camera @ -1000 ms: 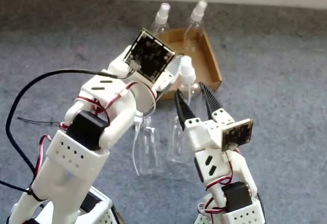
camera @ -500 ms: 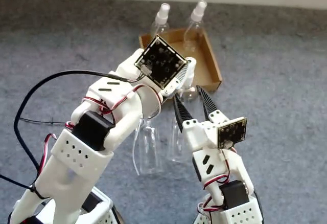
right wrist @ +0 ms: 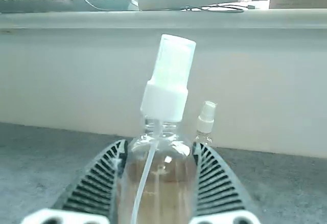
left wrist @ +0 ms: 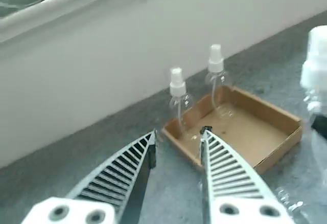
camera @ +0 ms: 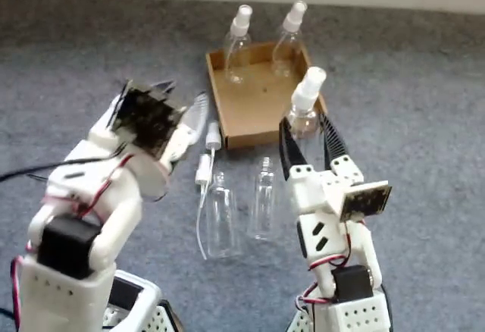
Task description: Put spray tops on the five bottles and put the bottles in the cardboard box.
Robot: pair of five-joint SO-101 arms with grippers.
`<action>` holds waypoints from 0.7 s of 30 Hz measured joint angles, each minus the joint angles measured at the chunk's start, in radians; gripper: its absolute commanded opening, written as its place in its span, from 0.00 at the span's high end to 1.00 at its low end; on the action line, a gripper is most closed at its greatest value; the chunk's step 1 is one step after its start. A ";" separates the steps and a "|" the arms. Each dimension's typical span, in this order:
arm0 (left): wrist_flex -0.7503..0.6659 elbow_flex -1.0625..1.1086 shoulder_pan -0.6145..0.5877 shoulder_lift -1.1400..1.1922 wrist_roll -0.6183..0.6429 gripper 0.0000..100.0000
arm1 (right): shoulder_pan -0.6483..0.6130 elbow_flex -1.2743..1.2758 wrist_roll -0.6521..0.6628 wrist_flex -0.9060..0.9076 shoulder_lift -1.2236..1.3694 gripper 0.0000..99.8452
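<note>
The held bottle (camera: 305, 114) is carried upright, its long axis vertical and its spray top (camera: 311, 82) uppermost; in the high view the top leans slightly toward 1 o'clock. It is clear plastic with a white top, and a thin dip tube is seen running down inside it in the right wrist view. It is placed at the 4 o'clock corner of the cardboard box (camera: 227, 120); whether its base rests on anything cannot be told. It is clamped at the body between the two fingers of the right gripper (right wrist: 159, 146), whose arm is stretched from the 6 o'clock edge toward 12 o'clock.

Two capped bottles (camera: 237, 44) (camera: 288, 40) are stood upright at the box's 12 o'clock wall. Two open bottles (camera: 220, 214) (camera: 263, 199) are laid on the carpet (camera: 417, 120) at 6 o'clock of the box, with a loose spray top (camera: 206, 158) laid just beside them, its tube trailed toward 6 o'clock.

The left gripper (left wrist: 178, 133) is held raised at 9 o'clock of the box, fingers spread and nothing between them, pointed toward the box.
</note>
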 measured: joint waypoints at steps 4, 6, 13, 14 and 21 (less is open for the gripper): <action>-0.029 0.216 -0.126 -0.144 -0.038 0.86 | 0.009 -0.083 -0.002 -0.135 0.187 1.00; -0.066 0.322 -0.167 -0.199 -0.049 0.86 | 0.014 -0.144 -0.002 -0.206 0.305 1.00; -0.164 0.623 -0.227 -0.273 -0.032 0.86 | -0.040 -0.388 -0.008 -0.399 0.766 1.00; -0.181 0.657 -0.227 -0.273 -0.018 0.86 | -0.058 -0.411 -0.008 -0.433 0.829 1.00; -0.371 0.872 -0.275 -0.273 0.015 0.86 | -0.120 -0.559 -0.008 -0.618 1.224 1.00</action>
